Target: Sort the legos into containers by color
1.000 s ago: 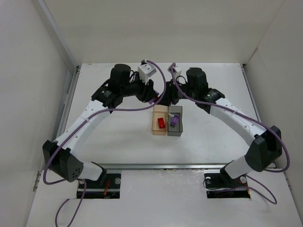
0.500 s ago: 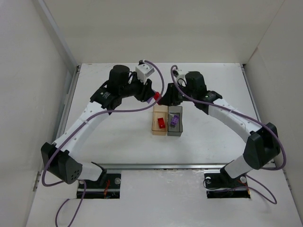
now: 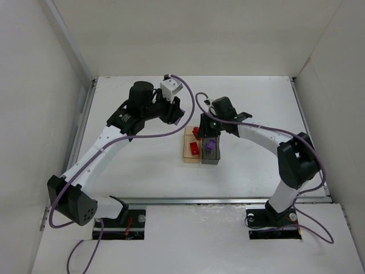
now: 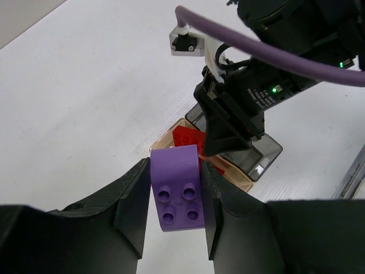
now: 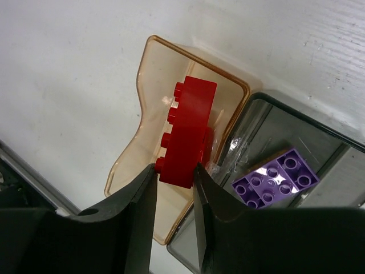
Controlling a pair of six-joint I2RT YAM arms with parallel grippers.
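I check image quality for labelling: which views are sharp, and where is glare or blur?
Top view: even soft light, faint shadows, sharp. Left wrist view: purple brick sharp, a bright spot on the grey bin wall. Right wrist view: red brick sharp; pale reflections inside that bin.

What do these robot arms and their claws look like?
Left arm and right arm: white shells, black joints, a purple cable looping along each. Left gripper and right gripper have chunky black fingers. A green light glows on the right wrist; a white box tops the left.
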